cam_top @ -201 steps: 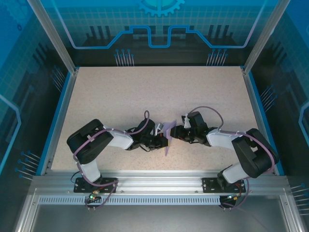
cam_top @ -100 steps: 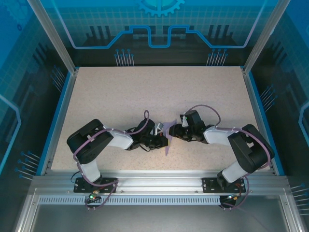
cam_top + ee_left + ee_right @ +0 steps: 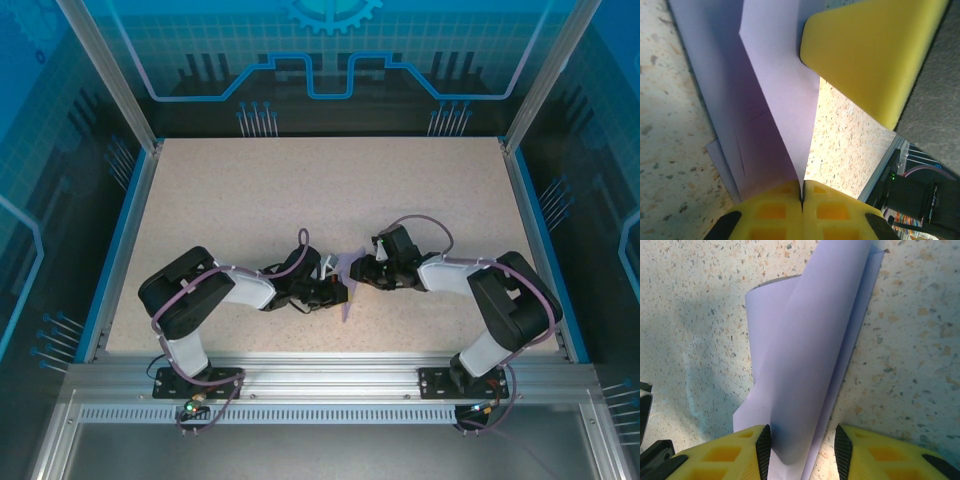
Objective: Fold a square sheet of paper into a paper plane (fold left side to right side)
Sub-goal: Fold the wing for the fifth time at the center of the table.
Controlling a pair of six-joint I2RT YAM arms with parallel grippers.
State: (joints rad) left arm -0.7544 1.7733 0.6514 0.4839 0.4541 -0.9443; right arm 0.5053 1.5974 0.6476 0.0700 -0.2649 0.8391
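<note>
Left gripper (image 3: 802, 196) pinches thin, creased lavender paper (image 3: 780, 95); right gripper (image 3: 800, 442) spread, yellow gridded pads (image 3: 742, 452) straddling the curled fold.

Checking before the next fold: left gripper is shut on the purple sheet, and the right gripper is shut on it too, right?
Not quite. The left gripper is shut on the purple sheet, but the right gripper is open: the right wrist view shows its fingers apart, the sheet between them.
</note>
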